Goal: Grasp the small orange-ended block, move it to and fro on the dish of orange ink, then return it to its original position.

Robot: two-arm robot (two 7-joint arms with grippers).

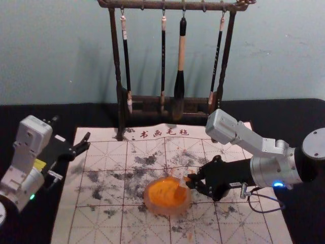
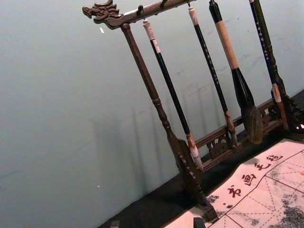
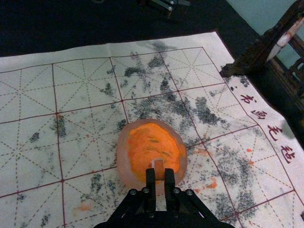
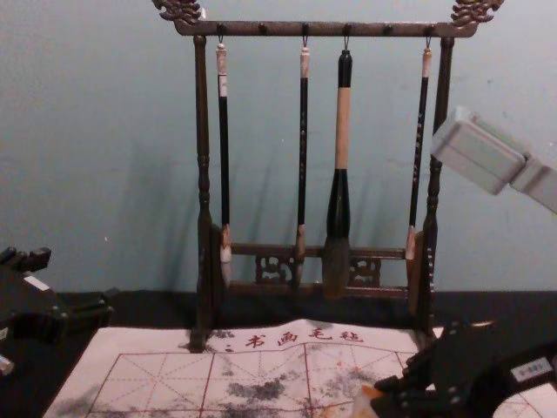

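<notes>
One small block (image 1: 181, 191) with orange on it stands at the right side of the dish (image 1: 167, 211) in the head view, its lower part over the orange ink (image 1: 163, 190). The right gripper (image 1: 190, 181) reaches in from the right and has the block by its upper part. The left gripper (image 1: 86, 142) is parked above the sheet's left edge, its fingers spread and nothing between them.

In the left wrist view the brush rack and its hanging brushes lean across, with a corner of the sheet (image 2: 247, 190) below.

The right wrist view looks down on the grip: two narrow fingers closed to the block's width, one against each side, with its pale-edged face near the dish's rim. Whether its foot touches the ink I cannot tell.

The chest view has the block low down at the right gripper's tips, pale below and orange near the grip.

It looks light and stiff, so a modest squeeze should do. Wet ink would make the sides slippery; the upper sides, well clear of the ink, seem the place to hold, leaving the foot free for the to-and-fro strokes. Pressing hard could twist the block in the fingers or shove the dish along the sheet.
</notes>
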